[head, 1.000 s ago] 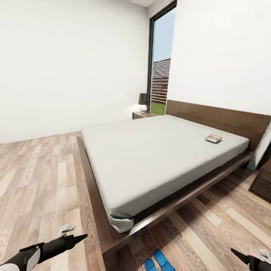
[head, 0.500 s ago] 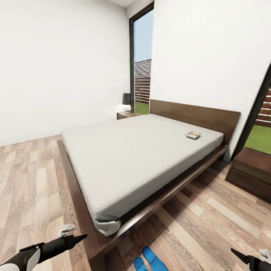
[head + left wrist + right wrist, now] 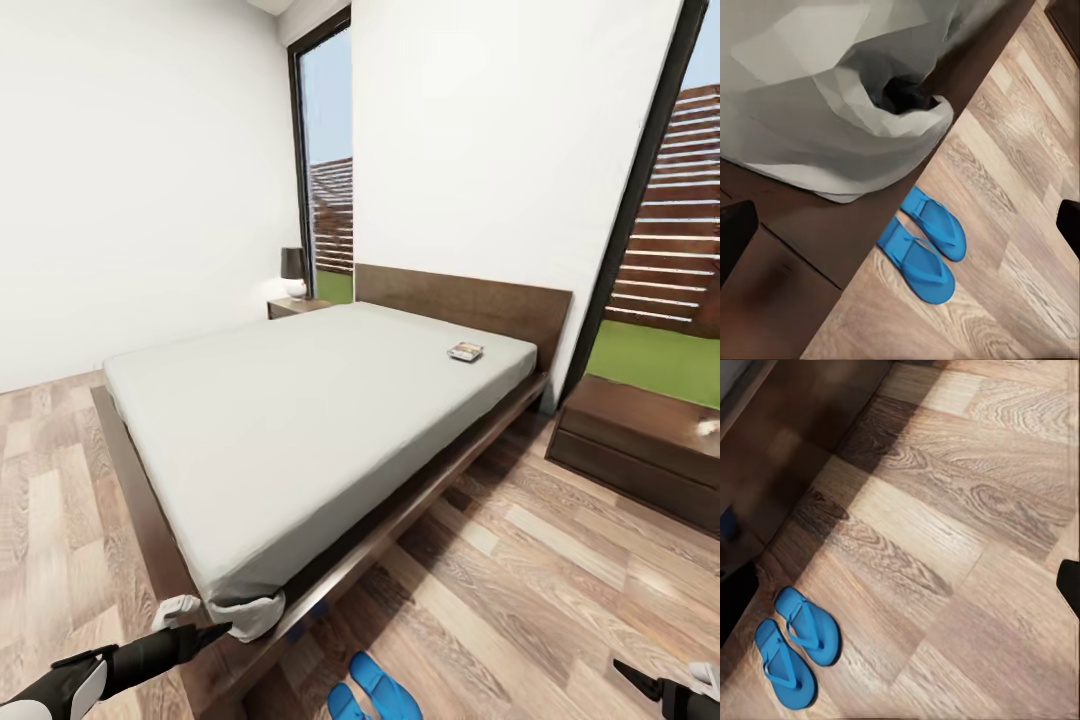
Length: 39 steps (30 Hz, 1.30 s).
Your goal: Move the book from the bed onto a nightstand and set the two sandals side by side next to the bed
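Observation:
The book (image 3: 465, 351) lies flat on the grey mattress of the bed (image 3: 300, 420), near the headboard on the right side. Two blue sandals (image 3: 368, 692) lie side by side on the wood floor just off the bed's near corner; I also see the sandals (image 3: 922, 244) beside the frame and the sandals (image 3: 795, 649) from the other arm. One nightstand (image 3: 296, 307) with a lamp stands beyond the bed, another nightstand (image 3: 640, 440) to its right. My left gripper (image 3: 200, 635) and right gripper (image 3: 640, 683) hang low, both open and holding nothing.
A black-shaded lamp (image 3: 294, 270) stands on the far nightstand. Tall black-framed windows (image 3: 325, 190) flank the headboard wall. A crumpled mattress corner (image 3: 847, 112) hangs over the dark bed frame (image 3: 787, 300). Wood floor (image 3: 560, 580) runs between the bed and the right nightstand.
The camera has turned right: the whole picture shifted left, bringing the right nightstand and second window into view. Both arms keep their places in the picture; the book and sandals lie as before.

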Available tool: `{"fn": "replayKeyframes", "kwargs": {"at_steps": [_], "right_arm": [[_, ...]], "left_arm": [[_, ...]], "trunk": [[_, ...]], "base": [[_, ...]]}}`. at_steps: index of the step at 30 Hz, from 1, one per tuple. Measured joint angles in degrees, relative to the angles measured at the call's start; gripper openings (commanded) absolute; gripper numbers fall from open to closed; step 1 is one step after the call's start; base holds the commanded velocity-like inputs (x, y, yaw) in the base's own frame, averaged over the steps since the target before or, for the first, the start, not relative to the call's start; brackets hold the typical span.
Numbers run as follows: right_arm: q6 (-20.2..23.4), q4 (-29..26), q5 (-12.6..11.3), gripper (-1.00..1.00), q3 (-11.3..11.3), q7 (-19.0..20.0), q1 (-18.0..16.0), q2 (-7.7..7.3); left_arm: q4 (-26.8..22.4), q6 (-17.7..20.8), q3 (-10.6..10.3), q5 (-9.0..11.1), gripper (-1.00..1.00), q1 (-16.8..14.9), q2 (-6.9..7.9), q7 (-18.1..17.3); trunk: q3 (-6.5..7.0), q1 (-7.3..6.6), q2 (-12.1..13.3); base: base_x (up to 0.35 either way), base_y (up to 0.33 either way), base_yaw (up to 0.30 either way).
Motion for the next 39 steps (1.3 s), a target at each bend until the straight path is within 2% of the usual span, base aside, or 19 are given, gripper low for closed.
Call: {"fn": "replayKeyframes", "kwargs": {"at_steps": [5,8,15,17,21,26,39], "right_arm": [[0.0,0.0,0.0,1.0,0.0,0.0,0.0,0.0],[0.0,0.0,0.0,1.0,0.0,0.0,0.0,0.0],[0.0,0.0,0.0,1.0,0.0,0.0,0.0,0.0],[0.0,0.0,0.0,1.0,0.0,0.0,0.0,0.0],[0.0,0.0,0.0,1.0,0.0,0.0,0.0,0.0],[0.0,0.0,0.0,1.0,0.0,0.0,0.0,0.01],[0.0,0.0,0.0,1.0,0.0,0.0,0.0,0.01]], "left_arm": [[0.0,0.0,0.0,0.0,1.0,0.0,0.0,0.0],[0.1,0.9,-1.7,-1.4,1.0,0.1,0.12,0.3],[0.2,1.0,-1.6,-1.0,1.0,1.7,0.02,0.1],[2.4,1.1,-1.9,-0.7,1.0,0.1,0.0,-0.1],[2.3,1.0,-1.7,-0.5,1.0,0.0,-0.01,-0.1],[0.0,0.3,-0.4,0.0,1.0,0.0,0.0,-0.1],[0.0,0.3,-0.4,0.0,1.0,0.0,0.0,-0.1]], "trunk": [[0.0,0.0,0.0],[-0.01,0.0,0.0],[-0.01,0.0,0.0],[-0.01,0.0,0.0],[-0.01,0.0,0.0],[0.0,0.0,0.0],[0.0,0.0,0.0]], "base": [[0.0,0.0,-0.282],[0.0,0.0,-0.282],[0.0,0.0,-0.282],[0.0,0.0,-0.282],[0.0,0.0,-0.241],[0.0,0.0,-0.073],[0.0,0.0,-0.006]]}}
